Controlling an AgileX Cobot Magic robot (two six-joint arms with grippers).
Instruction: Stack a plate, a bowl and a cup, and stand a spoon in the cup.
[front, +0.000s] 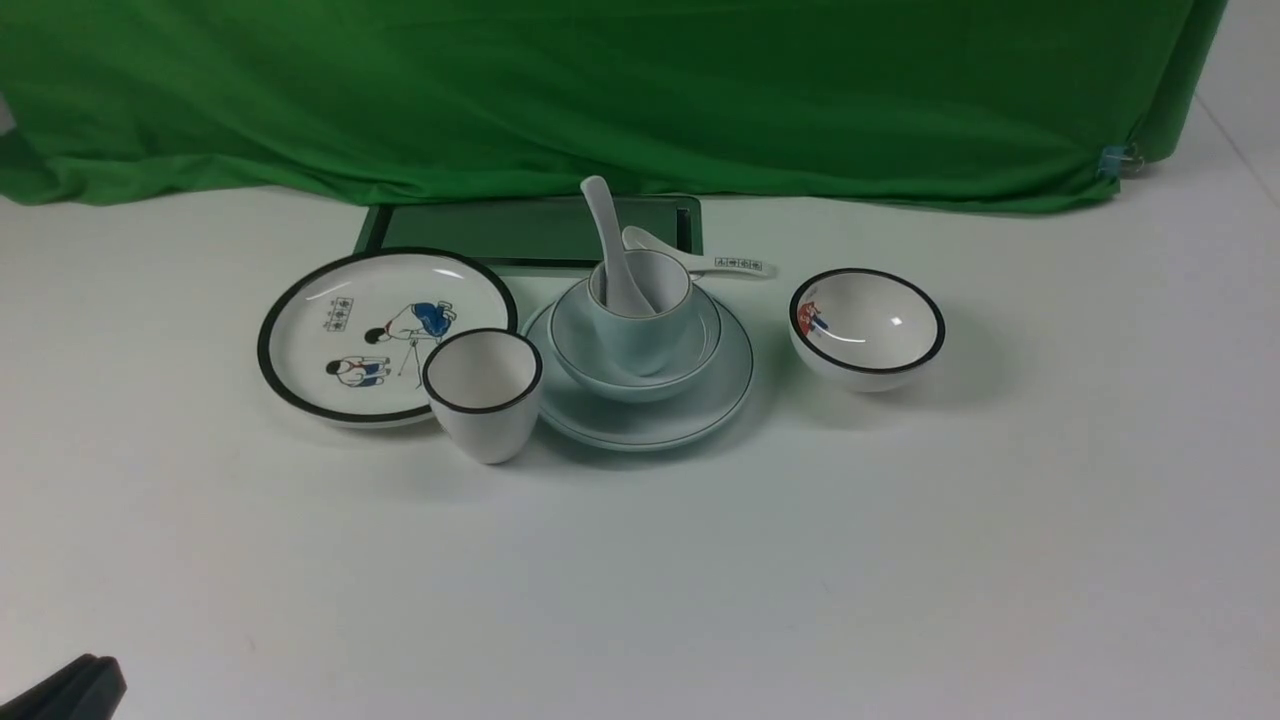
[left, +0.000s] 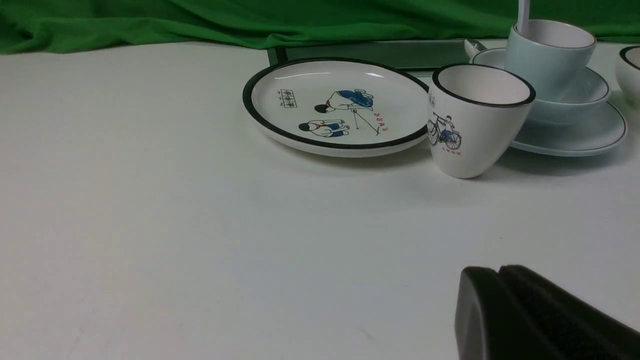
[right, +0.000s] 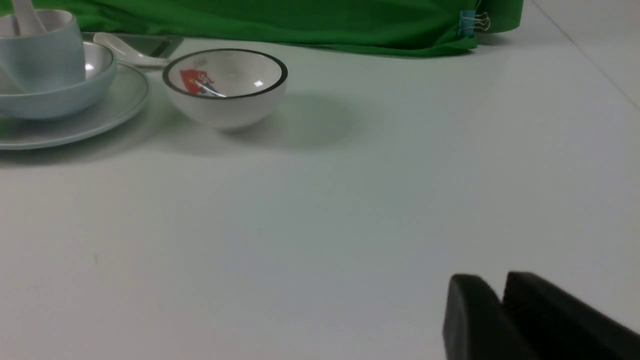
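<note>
- The plate (front: 640, 415) is sitting on the desk (front: 640, 580), carrying the bowl (front: 600, 365); the cup (front: 640, 330) is standing in the bowl, and the spoon (front: 610, 250) is leaning handle-up inside the cup. Stacking is appearing complete.
- Risk: the spoon is resting steeply against the cup rim; any nudge to the stack is likely tipping it out or rocking the cup, which is sitting slightly tilted in the bowl.
- Risk: the black-rimmed cup (front: 484, 392) is standing just beside the plate, so a sweeping arm is liable to knock it into the stack.
- The left claw (left: 500, 280) is hanging low with jaws pressed together, pinching nothing, well apart from the stack.
- The right claw (right: 501, 295) is showing a narrow slit between its jaws, empty; whether it is parting cannot be told. It is likewise well clear.
</note>
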